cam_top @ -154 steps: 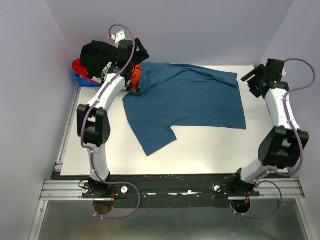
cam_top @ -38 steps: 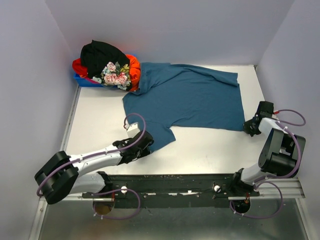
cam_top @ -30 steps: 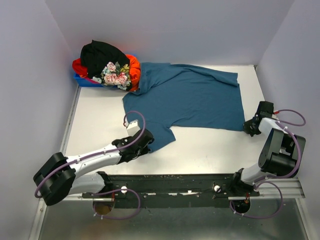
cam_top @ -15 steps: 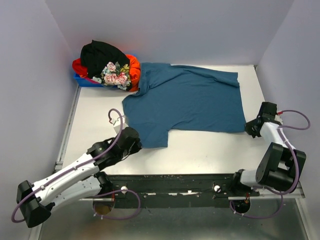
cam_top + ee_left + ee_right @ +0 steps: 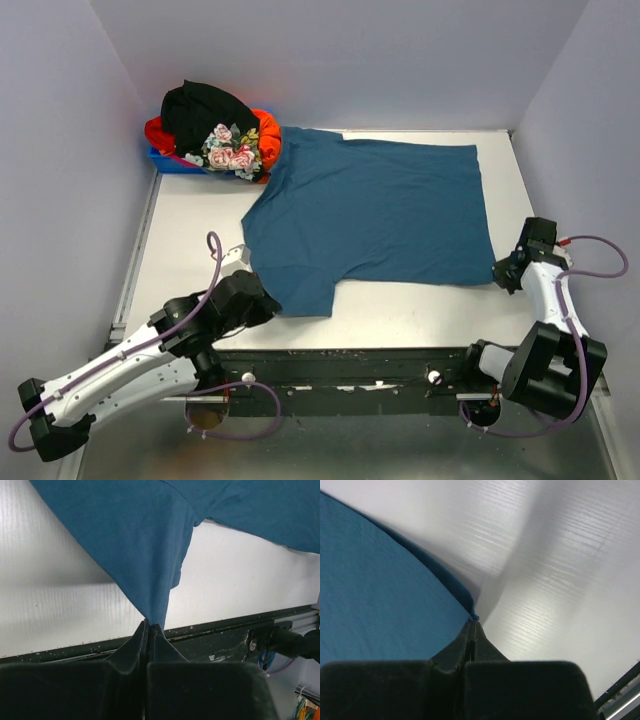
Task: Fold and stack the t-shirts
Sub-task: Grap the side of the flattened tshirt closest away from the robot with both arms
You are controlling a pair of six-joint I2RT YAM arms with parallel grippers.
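- Teal-blue cloth is spread nearly flat over the middle of the table (image 5: 190,235): this is the teal t-shirt (image 5: 375,215), the only shirt laid out.
- The teal t-shirt's near-left sleeve is pinched at its tip by the left gripper (image 5: 258,298), whose fingers are pressed together on the cloth.
- In the left wrist view, the sleeve is seen drawn into a narrow peak that runs down into the closed fingertips (image 5: 155,632), lifted off the white surface.
- The teal t-shirt's near-right corner is pinched by the right gripper (image 5: 503,272), which is likewise closed on the fabric.
- In the right wrist view, that corner is seen held between the closed tips. The hem is raised slightly and a shadow is cast under it.
- A heap of the other shirts is found at the teal t-shirt's far-left corner, touching its edge.
- In the heap, the black t-shirt (image 5: 200,110) is piled on top. The orange-red t-shirt (image 5: 268,130) shows on the side nearest the teal t-shirt. The flowered t-shirt (image 5: 232,155) hangs down the front.
- The heap is carried by a small blue bin (image 5: 165,158), of which only a strip is seen, on the heap's side away from the teal t-shirt.
- A dark rail (image 5: 350,362) runs just beyond the teal t-shirt's near edge.
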